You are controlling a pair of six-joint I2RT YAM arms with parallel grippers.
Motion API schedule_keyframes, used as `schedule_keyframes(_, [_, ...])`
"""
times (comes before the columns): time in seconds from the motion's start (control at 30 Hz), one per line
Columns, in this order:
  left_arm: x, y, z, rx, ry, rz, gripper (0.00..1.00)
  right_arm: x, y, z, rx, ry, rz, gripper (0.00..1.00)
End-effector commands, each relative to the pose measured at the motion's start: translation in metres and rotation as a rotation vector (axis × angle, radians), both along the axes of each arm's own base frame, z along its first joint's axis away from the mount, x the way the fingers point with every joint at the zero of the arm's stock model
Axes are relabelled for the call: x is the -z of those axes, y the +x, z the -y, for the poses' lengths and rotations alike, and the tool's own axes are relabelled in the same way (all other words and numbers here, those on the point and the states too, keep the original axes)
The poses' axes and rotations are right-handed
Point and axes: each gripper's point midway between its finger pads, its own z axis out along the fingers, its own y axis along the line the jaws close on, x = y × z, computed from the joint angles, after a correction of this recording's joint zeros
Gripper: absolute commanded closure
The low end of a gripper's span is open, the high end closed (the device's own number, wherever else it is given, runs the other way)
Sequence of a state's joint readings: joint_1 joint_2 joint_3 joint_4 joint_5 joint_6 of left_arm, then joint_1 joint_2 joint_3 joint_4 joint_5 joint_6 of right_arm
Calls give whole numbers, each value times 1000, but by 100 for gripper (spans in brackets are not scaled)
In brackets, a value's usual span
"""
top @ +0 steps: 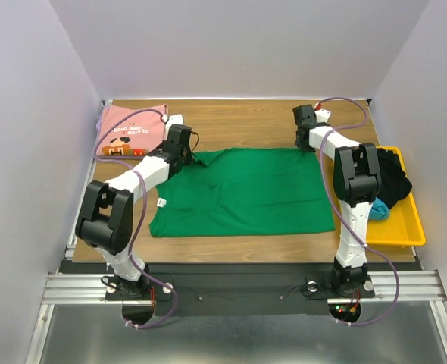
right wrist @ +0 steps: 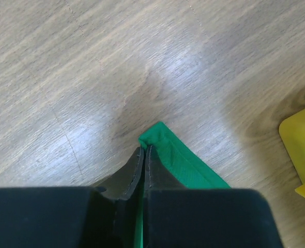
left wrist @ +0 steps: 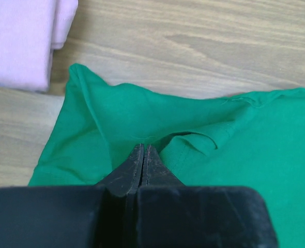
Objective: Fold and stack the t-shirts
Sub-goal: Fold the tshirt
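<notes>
The left gripper has its 2 black fingers pressed together on a raised wrinkle of the plain bright green cloth t-shirt, close to the shirt's upper left corner in the top view. The right gripper is closed in the same way and pinches the hemmed corner of this shirt, at the upper right of the cloth in the top view. The shirt itself lies spread and mostly flat in the middle of that view.

I judge that the step in hand is straightening the far edge of the green shirt, because both far corners are held. The next move probably calls for opening both grippers and leaving the shirt spread on the table. The left grip sits on a wrinkle, so that side may straighten less cleanly.

The dusty pink folded t-shirt with a printed graphic rests at the upper left, near the green one but apart from it; it looks like the place for stacking.

The light brown wooden table is smooth and a little shiny. A yellow plastic tray at the right holds dark clothes. Pale plain walls close 3 sides.
</notes>
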State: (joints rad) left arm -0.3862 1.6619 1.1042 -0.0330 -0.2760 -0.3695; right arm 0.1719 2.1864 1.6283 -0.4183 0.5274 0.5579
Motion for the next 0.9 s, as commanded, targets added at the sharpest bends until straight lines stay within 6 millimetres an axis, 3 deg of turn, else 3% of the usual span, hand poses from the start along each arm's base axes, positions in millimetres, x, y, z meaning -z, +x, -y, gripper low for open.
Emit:
schedule_keyframes(0.0, [-35, -8, 2, -17, -68, 90, 100, -24, -5, 1, 13, 2, 26, 100])
schedule_keyframes(0.23, [-37, -40, 7, -26, -149, 93, 100, -47, -29, -3, -34, 30, 36, 100])
schedule_keyframes(0.3, [-27, -56, 5, -39, -174, 64, 100, -53, -40, -3, -38, 27, 38, 100])
schedule_keyframes(0.4, [-23, -69, -1, -89, -210, 44, 100, -50, -57, -1, -36, 30, 23, 100])
schedule_keyframes(0.5, [-24, -89, -8, -122, -239, 27, 100, -58, -70, 3, -34, 25, 33, 100])
schedule_keyframes(0.73, [-31, -114, -15, -136, -281, 47, 100, -73, -95, 8, -31, 28, 59, 100])
schedule_keyframes(0.87, [-18, -131, -18, -128, -298, 21, 100, -71, -110, 8, -47, 37, 48, 100])
